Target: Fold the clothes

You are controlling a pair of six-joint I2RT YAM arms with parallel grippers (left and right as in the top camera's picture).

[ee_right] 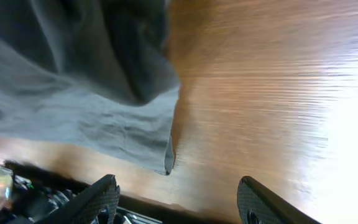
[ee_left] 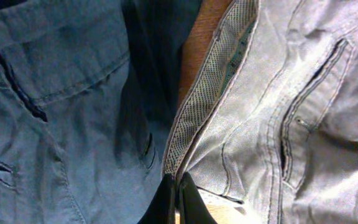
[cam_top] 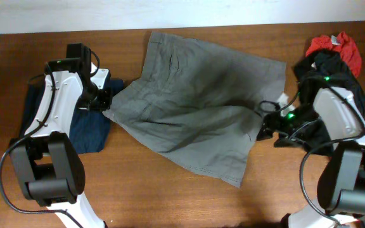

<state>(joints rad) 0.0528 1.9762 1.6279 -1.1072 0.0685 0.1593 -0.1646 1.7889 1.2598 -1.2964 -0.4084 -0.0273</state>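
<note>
The clothes (cam_top: 195, 107), a pair of mid-grey shorts, lie spread and creased across the middle of the table. My left gripper (cam_top: 106, 104) is shut on their left corner. In the left wrist view its black fingertips (ee_left: 176, 183) pinch the waistband, whose mesh lining (ee_left: 210, 87) is turned up, and a pocket seam of the clothes (ee_left: 291, 118) shows to the right. My right gripper (cam_top: 266, 126) stands open just off the right edge of the clothes. In the right wrist view, this gripper (ee_right: 179, 196) holds nothing, and a loose hem of the clothes (ee_right: 117, 124) lies just ahead of it on bare wood.
A dark navy garment (cam_top: 90, 130) lies under and beside my left arm and fills the left of the left wrist view as the navy garment (ee_left: 55, 112). Black and red garments (cam_top: 334, 54) are heaped at the back right, behind my right arm.
</note>
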